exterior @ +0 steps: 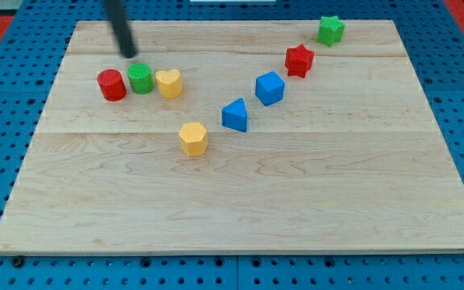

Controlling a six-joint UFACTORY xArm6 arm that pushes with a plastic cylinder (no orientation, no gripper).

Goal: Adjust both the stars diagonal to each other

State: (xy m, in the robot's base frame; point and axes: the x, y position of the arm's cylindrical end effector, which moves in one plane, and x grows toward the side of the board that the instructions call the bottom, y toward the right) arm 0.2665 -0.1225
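Camera view shows the 2 stars near the worktop's (425, 201) top right: the green star (330, 30) sits up and to the right of the red star (299, 60), close but apart, so they look roughly diagonal already. The end effector, my tip (129, 55), holds nothing and sits far left, just above the green cylinder (141, 78)

The pale wooden table (240, 193) shows planked boards with fine grain and a smooth, matt finish. Around it lies a blue perforated base (6, 121), looking like matt plastic or painted metal. The red star block (299, 60), green star block (330, 30), blue cube block (270, 88) and yellow hexagonal block (193, 138) look like smooth, slightly satin plastic. My tip (128, 55) ends a dark matt rod.
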